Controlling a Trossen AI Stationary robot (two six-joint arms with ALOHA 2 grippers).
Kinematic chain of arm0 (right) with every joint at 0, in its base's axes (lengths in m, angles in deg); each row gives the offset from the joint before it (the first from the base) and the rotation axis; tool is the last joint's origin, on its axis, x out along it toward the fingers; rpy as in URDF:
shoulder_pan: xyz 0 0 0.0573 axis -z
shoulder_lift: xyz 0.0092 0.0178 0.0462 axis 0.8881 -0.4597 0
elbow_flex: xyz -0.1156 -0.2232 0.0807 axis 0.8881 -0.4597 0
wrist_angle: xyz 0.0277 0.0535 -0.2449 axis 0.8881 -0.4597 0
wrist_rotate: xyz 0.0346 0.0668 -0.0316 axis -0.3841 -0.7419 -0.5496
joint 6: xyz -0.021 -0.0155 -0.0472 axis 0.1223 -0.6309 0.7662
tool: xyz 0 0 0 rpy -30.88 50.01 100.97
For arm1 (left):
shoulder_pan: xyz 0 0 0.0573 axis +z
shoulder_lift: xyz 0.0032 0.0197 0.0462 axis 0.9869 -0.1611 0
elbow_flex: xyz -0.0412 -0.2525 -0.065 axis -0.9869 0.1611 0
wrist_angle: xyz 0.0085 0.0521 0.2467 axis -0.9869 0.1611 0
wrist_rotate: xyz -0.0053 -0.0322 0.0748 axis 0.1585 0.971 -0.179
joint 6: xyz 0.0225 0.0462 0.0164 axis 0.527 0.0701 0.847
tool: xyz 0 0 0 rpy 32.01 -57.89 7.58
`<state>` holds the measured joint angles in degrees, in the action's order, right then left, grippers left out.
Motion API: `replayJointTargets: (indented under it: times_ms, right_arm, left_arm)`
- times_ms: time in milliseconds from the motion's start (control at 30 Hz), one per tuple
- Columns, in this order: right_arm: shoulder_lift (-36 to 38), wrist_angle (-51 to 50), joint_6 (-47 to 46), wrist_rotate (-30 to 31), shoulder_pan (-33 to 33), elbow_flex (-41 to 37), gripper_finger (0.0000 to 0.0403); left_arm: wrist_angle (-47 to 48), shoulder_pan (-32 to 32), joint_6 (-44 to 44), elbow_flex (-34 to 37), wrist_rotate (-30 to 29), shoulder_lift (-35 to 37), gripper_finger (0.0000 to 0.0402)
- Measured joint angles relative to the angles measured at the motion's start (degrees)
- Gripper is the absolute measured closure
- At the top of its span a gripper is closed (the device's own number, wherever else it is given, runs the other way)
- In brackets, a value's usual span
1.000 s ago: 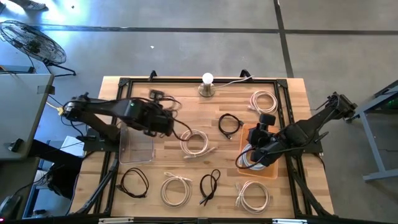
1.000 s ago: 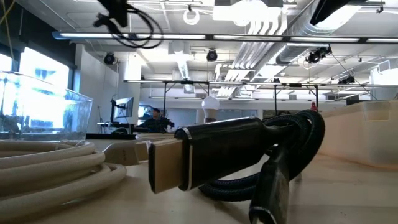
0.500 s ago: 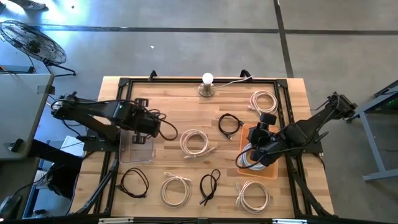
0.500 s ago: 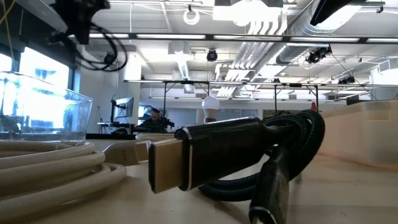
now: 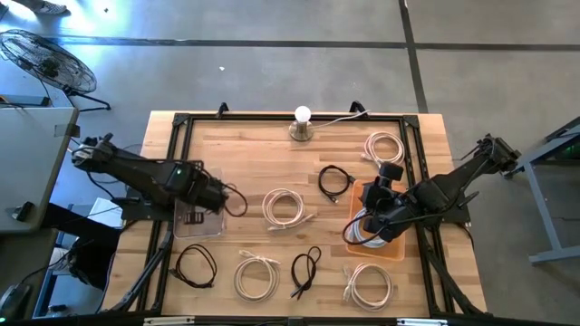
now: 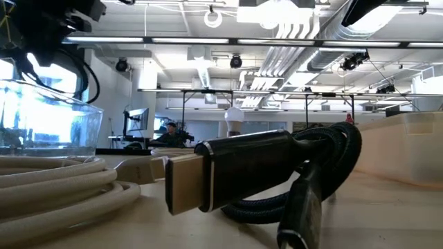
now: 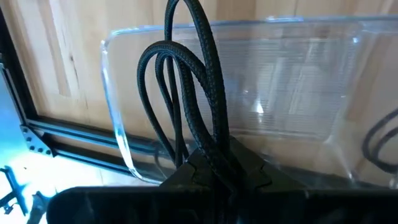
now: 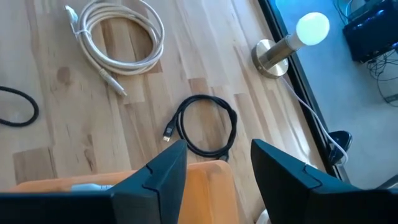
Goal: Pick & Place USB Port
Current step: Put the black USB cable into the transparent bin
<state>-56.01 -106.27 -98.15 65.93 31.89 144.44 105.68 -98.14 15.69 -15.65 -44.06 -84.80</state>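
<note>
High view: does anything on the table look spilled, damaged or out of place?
Nothing stands out. Coiled cables lie separate on the table, one white coil sits in the orange bin, and the left tool holds a black cable over the clear bin.

No text, label, brand, number or sign can be read in any of the views.
</note>
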Motion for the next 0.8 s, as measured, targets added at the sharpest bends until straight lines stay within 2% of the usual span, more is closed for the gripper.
replayJointTargets:
  times_ms: [200, 500, 667, 800]
  right_arm:
    - [0.00, 0.85, 0.00, 0.55, 0.02, -0.02, 0.0233]
    - [-0.02, 1.77, -1.61, -0.59, 0.02, -0.02, 0.0234]
    - [-0.02, 1.75, -2.52, -0.98, 0.00, -0.02, 0.0234]
    - [-0.02, 1.73, -2.52, -0.87, 0.01, -0.02, 0.0234]
  left_arm:
    - [-0.14, -3.29, -3.61, 0.00, 2.49, -0.02, 0.0387]
    - [-0.21, -3.26, -6.18, 0.29, 2.41, -0.38, 0.0387]
    - [-0.13, -3.24, -7.76, 4.13, 6.64, -0.48, 0.0387]
    - [-0.10, -3.24, -8.07, 7.04, 7.13, -0.48, 0.0387]
